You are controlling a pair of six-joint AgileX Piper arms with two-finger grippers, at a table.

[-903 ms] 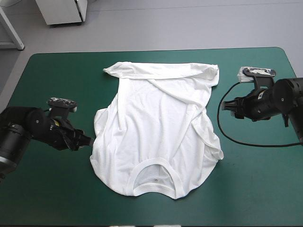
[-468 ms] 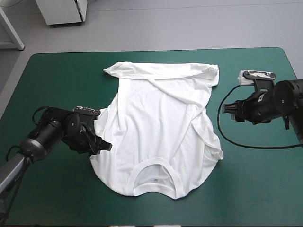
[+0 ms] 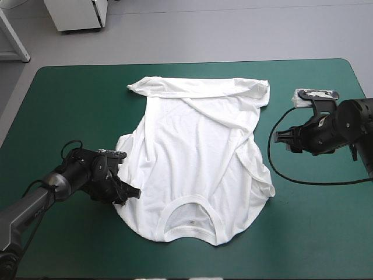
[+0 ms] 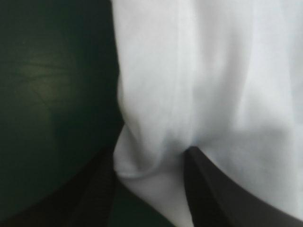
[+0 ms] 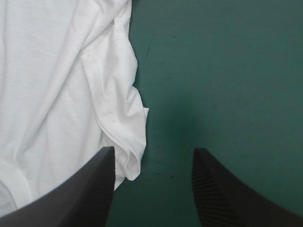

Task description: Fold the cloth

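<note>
Motion since the earlier pictures is nearly all on my left side. My left pincer point(image 3: 133, 191) stood clear of the cloth at the left of the high view. It has swung in and down the frame to the lower left edge of the white short-sleeved T-shirt point(image 3: 198, 157). My right pincer point(image 3: 275, 135) has hardly shifted; it is at the right of the frame, apart from the cloth's right edge. The T-shirt lies as before, spread with loose creases across the middle of the teal-green table cover point(image 3: 70, 93), collar toward the bottom of the frame.

The high view cannot show how my left fingers stand, but the left wrist view does. There the left pincer point(image 4: 151, 150) is released, its broad black fingers apart. A soft fold of the T-shirt point(image 4: 213, 71) edge bulges into the gap, with the cover point(image 4: 47, 94) beside it. The right wrist view shows the right pincer point(image 5: 154, 149) likewise released over bare cover point(image 5: 227, 71). A loose flap of the T-shirt point(image 5: 47, 71) lies just ahead of one finger.

My left arm reaches low from the lower left corner, slanting toward the cloth. My right arm comes in from the right edge, its pincer pointing left at the T-shirt.
</note>
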